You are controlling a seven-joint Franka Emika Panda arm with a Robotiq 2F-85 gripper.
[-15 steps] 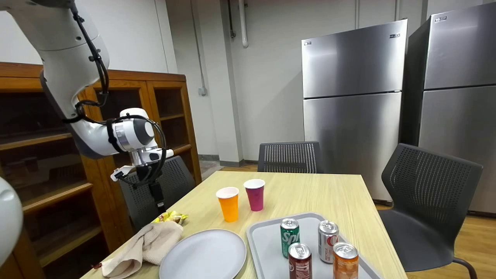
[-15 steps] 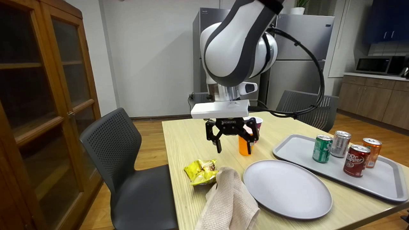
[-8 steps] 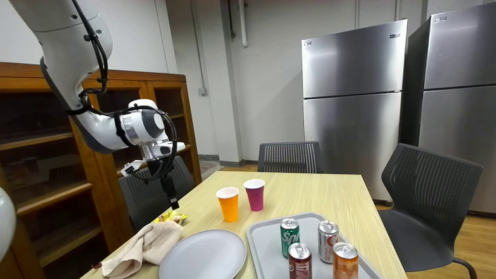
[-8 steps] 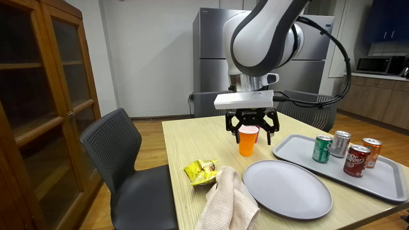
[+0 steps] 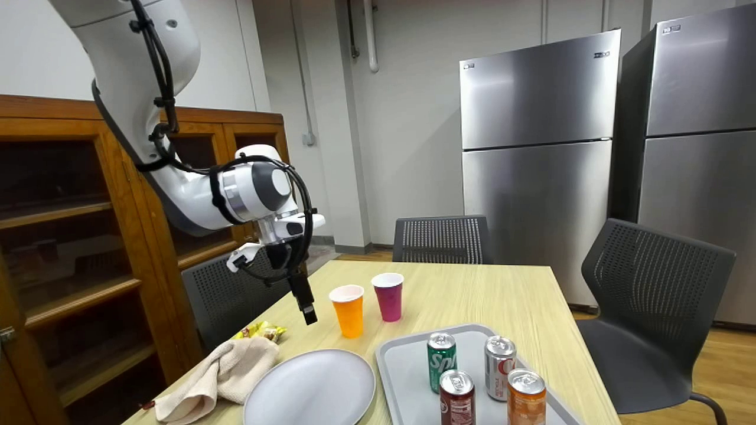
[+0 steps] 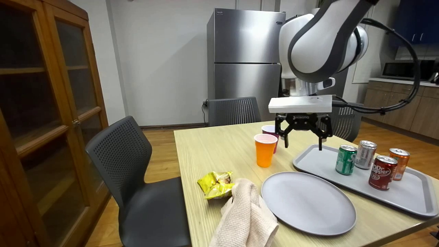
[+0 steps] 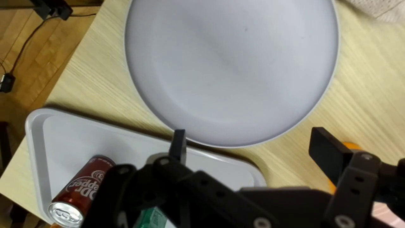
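Tool (image 6: 303, 148): fingers (image 7: 329, 155) spread wide with nothing between them, pointing down over the worktop (image 6: 219, 151), carried by a single arm (image 6: 315, 48).
Orange cup (image 6: 264, 152): upright on the worktop, long axis vertical, below the tool and off to one side; in the wrist view one finger partly hides it, so how near the tip comes is hard to judge.
Plate (image 7: 227, 63): round, no long axis, lying flat; its rim shows between the fingertips in the wrist view.
Tray (image 6: 322, 168): one corner shows between the fingers, the rest reaching away beneath the opposite one.
Purple cup (image 5: 388, 301): upright, just beside the orange one.
Dark red can (image 6: 383, 175): upright on the tray, "Dr Pepper" plainly readable.
Green can (image 5: 442, 361): upright there too, the start of "Sprite" showing.
Silver can (image 5: 499, 366): a curved red letter, brand incomplete.
Orange can (image 6: 403, 163): print too small to read.
Yellow packet (image 6: 216, 185): beside the cloth (image 6: 245, 216), no legible wording.
Tool's body: "ROBOTIQ" in an exterior view.
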